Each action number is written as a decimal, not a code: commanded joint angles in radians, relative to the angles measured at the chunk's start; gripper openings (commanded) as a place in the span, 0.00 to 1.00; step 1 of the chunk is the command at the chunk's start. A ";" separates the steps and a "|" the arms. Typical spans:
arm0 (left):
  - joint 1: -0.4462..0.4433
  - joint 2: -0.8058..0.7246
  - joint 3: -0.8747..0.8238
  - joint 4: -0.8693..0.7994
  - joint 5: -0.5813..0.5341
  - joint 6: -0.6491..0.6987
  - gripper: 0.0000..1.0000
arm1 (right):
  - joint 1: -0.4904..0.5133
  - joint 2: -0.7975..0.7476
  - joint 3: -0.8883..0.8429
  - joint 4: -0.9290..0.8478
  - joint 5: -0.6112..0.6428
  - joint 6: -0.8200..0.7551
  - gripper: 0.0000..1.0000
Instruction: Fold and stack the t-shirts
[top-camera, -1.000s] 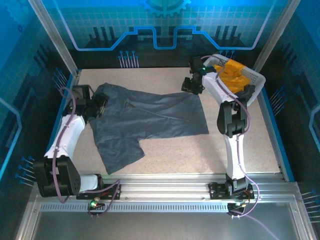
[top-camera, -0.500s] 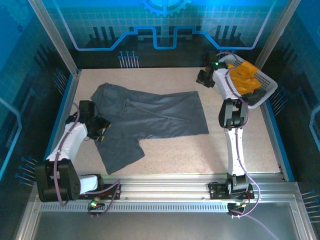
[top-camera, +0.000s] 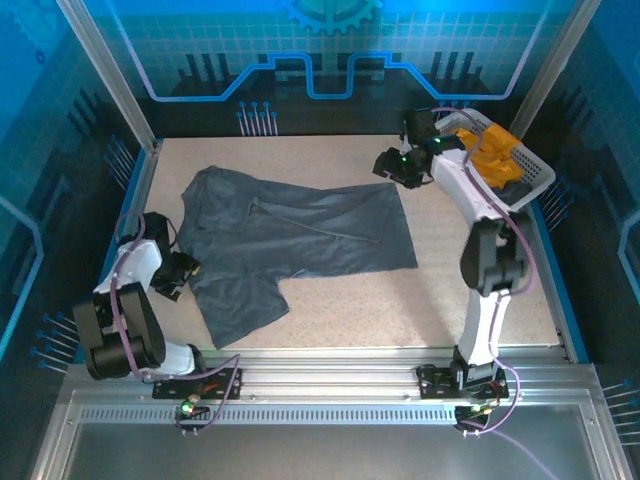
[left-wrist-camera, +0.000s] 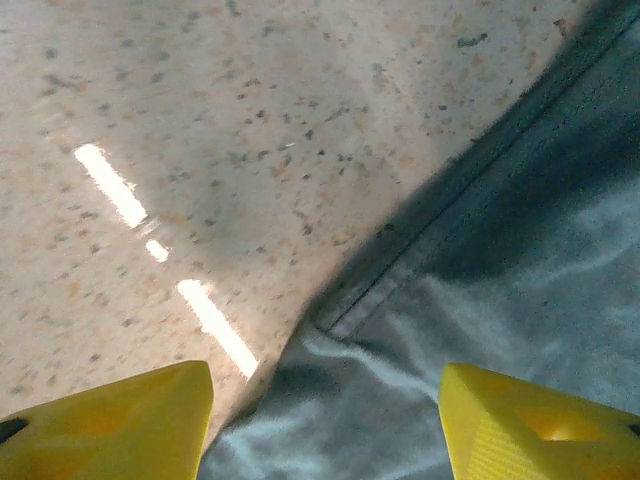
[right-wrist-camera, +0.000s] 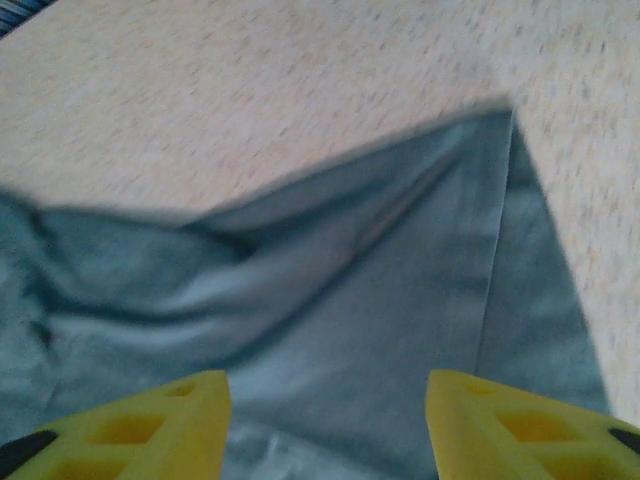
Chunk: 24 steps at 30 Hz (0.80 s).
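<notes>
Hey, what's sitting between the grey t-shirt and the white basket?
Nothing lies on it: the top view shows bare table between grey t-shirt and basket, with the right arm reaching across above.

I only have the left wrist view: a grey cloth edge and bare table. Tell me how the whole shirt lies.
Observer: The grey t-shirt lies spread out, left of the middle of the table, with one sleeve pointing toward the near edge.
Operator: Say where the other arm is.
Observer: The right gripper hovers over the shirt's far right corner.
Operator: Report the other shirts.
Observer: The orange-yellow shirts sit in the white basket at the table's far right corner.
</notes>
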 joint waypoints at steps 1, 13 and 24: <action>0.008 0.053 -0.005 0.084 0.045 0.064 0.61 | -0.021 -0.130 -0.185 0.076 -0.058 0.015 0.57; -0.002 0.172 -0.025 0.187 0.120 0.029 0.05 | -0.045 -0.407 -0.636 0.067 0.010 0.085 0.56; -0.002 0.074 0.039 0.138 0.118 -0.001 0.00 | -0.027 -0.293 -0.750 0.107 0.103 0.116 0.57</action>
